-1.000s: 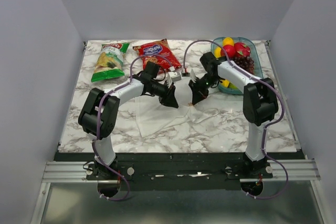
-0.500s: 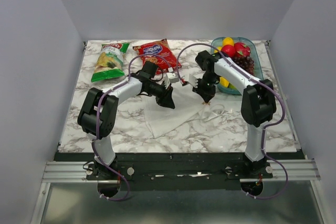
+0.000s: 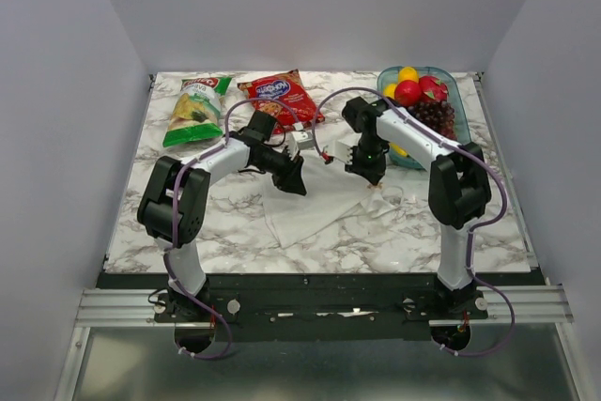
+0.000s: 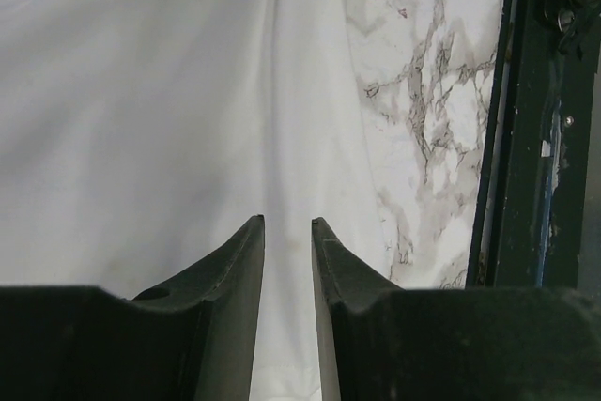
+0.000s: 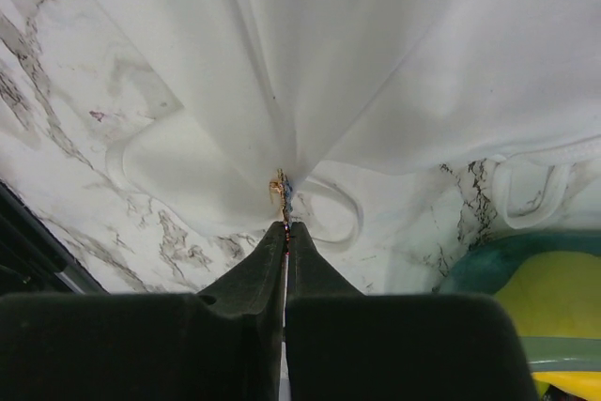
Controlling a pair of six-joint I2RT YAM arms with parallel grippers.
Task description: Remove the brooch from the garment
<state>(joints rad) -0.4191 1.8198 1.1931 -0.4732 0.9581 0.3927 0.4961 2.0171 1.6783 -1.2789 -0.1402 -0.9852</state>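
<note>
the right pincer [image 5: 285, 224], closed on the brooch [image 5: 281, 191], is pulling away from the left pincer [image 4: 287, 223], which is hovering part open over the garment [image 5: 376, 44]. the cloth is now tenting at the still-attached brooch, so it is likely coming loose soon.

Your arms [image 3: 413, 133] were white tubes with chunky black joints, purple cables [image 3: 176, 208] strung along each, plus matte black wedge fingers [image 4: 235, 288].
</note>
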